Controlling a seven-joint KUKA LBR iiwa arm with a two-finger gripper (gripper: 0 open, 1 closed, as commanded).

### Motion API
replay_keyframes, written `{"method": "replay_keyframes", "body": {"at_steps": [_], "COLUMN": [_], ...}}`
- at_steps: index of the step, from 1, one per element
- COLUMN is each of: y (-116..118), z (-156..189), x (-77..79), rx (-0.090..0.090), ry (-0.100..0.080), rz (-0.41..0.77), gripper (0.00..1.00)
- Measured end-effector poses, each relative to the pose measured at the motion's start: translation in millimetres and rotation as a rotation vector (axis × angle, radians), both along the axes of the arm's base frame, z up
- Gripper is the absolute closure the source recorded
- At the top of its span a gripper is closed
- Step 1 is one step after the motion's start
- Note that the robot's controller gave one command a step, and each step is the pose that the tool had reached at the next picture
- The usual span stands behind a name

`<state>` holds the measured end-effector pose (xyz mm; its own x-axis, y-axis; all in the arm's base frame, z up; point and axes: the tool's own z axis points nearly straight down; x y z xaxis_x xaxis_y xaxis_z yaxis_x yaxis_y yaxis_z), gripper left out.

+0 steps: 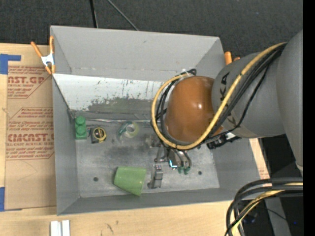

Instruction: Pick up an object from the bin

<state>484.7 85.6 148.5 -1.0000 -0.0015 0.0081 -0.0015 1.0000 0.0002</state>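
Closest to me, by the bin's (74,181) front wall, a pale green cup (129,180) lies on its side, its mouth turned right. The gripper (156,177) is down at the bin floor just beside that mouth, and I cannot tell from here whether it is spread or closed, or whether it touches the cup. A small dark green piece (185,170) lies just right of it. Farther back a row lies well apart from the gripper: a green peg-like block (80,128), a yellow-and-black ring (99,134) and a clear plastic piece (129,130). Above hangs the arm's orange cover (189,107).
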Motion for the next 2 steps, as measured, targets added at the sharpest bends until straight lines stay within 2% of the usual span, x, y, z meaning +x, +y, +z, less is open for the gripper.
{"method": "replay_keyframes", "body": {"at_steps": [1, 2], "y": [68.8, 63.1], "z": [-82.0, -75.6], "x": [2.0, 7.7], "rx": [0.001, 0.000], "ry": [0.003, -0.014], "rz": [-0.082, -0.090], "gripper": [0.00, 1.00]}}
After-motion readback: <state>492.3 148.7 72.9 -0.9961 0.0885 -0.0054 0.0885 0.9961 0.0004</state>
